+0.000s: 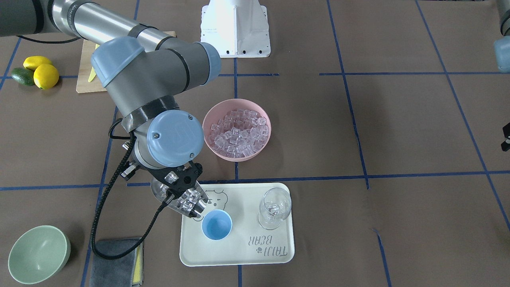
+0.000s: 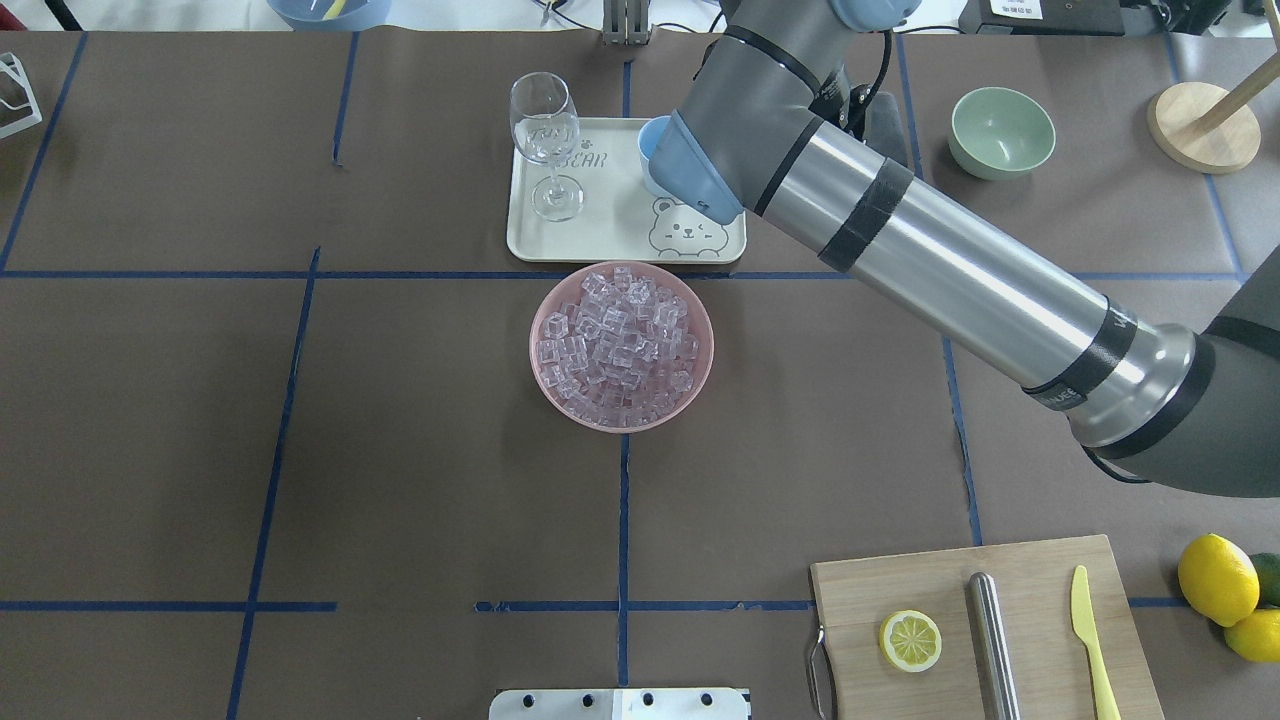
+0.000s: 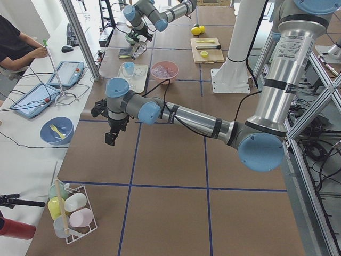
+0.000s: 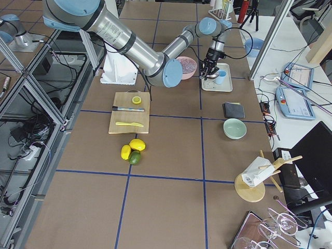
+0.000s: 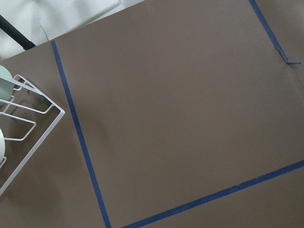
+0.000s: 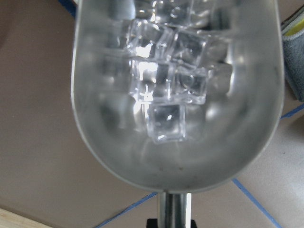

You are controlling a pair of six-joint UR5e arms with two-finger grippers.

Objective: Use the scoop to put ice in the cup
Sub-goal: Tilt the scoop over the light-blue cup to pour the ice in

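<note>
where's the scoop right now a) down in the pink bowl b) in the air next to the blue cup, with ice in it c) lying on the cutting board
b, the scoop hangs beside the cup at the edge of the tray, its trough holding ice.

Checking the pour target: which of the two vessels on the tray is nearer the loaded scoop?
The light-blue cup, just beside the scoop; the clear stemmed wine glass stands farther along the tray.
</note>
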